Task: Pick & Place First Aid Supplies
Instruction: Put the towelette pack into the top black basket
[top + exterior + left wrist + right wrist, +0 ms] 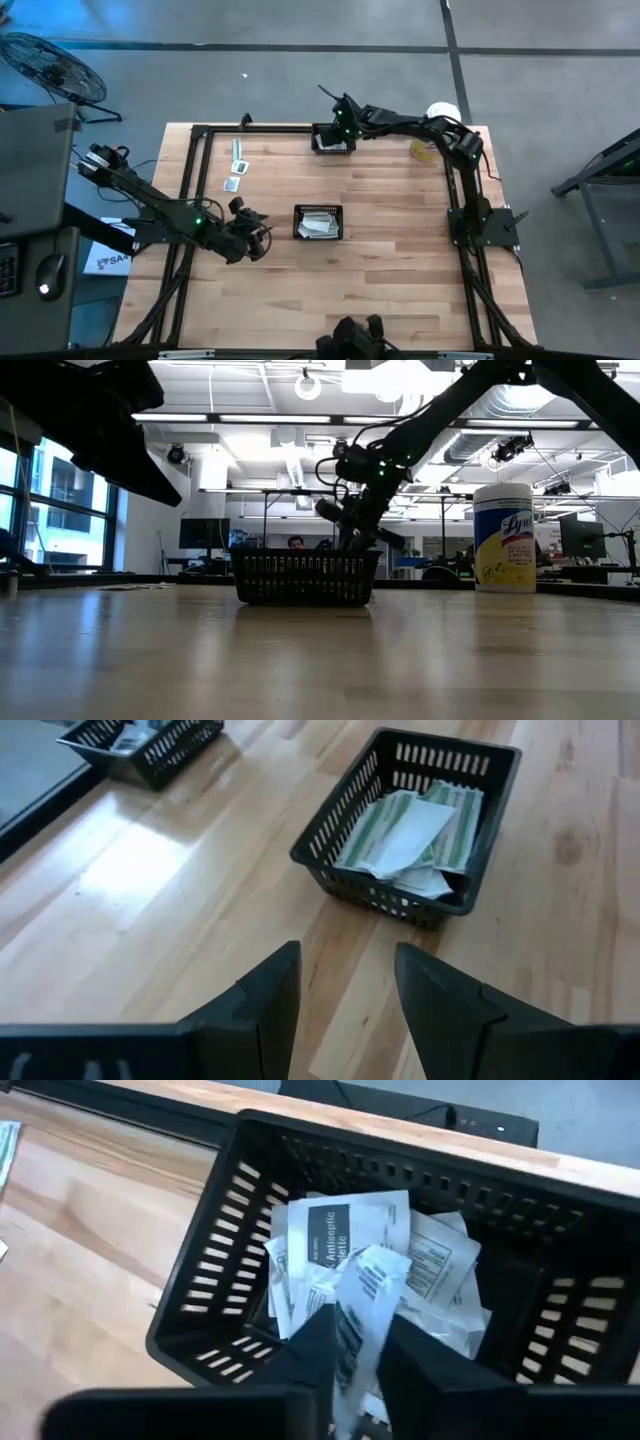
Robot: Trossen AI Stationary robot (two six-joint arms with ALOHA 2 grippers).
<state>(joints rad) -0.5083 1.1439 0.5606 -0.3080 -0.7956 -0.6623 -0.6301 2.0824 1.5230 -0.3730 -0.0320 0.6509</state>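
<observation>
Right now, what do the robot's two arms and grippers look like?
Both arms are dark, jointed and slim, each with a small green light and loose black cables along the links. The left gripper ends in two broad, matte black wedge-shaped fingers. The right gripper has the same dark, flat fingers.

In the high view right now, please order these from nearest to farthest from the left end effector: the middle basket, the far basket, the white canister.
Counting from the left end effector, near the table's left side:
1. The middle basket, just to its right at table centre.
2. The far basket, at the far edge, under the right end effector.
3. The white canister, at the far right corner.
</observation>
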